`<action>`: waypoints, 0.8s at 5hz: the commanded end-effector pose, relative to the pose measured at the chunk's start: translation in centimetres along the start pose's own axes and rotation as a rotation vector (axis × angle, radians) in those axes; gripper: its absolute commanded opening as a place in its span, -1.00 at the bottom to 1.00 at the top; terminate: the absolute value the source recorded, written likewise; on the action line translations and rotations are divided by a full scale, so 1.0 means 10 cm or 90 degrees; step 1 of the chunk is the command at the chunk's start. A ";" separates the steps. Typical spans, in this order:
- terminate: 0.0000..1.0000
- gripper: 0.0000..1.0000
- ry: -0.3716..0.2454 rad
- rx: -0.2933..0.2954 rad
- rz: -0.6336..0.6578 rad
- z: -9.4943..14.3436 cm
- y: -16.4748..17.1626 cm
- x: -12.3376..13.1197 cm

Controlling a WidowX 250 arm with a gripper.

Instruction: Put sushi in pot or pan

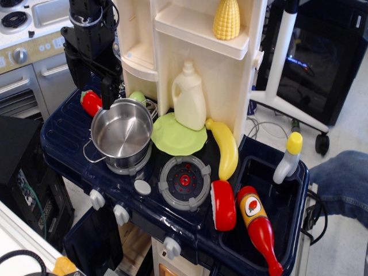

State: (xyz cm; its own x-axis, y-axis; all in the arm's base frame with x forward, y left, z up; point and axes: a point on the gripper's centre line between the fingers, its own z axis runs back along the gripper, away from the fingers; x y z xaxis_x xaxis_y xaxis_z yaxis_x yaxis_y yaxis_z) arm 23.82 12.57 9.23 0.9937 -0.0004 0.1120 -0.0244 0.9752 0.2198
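The sushi (223,205) is a glossy red oblong with a white edge. It lies on the dark blue counter at the front right, between the grey burner (184,181) and the sink. The shiny steel pot (122,133) stands empty on the left burner, with wire loop handles. My black gripper (92,83) hangs above the pot's back left rim, far from the sushi. Its fingers stand apart and hold nothing.
A red pepper (91,102) lies behind the pot. A light-green plate (178,137), a white bottle (188,96) and a yellow banana (225,148) sit in the middle. A ketchup bottle (259,227) lies in the sink beside a faucet (287,158). Corn (226,18) sits on the shelf.
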 end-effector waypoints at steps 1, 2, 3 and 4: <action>-1.00 1.00 0.000 0.000 0.000 0.00 0.00 0.00; -1.00 1.00 0.037 0.016 0.106 0.26 -0.45 -0.17; -1.00 1.00 0.047 0.005 0.210 0.48 -0.92 -0.30; -1.00 1.00 0.058 0.000 0.239 0.67 -1.34 -0.35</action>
State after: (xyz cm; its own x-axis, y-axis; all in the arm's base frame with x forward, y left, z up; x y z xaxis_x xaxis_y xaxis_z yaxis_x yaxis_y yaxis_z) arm 19.52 -3.03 11.49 0.9221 0.3701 0.1128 -0.3865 0.8936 0.2282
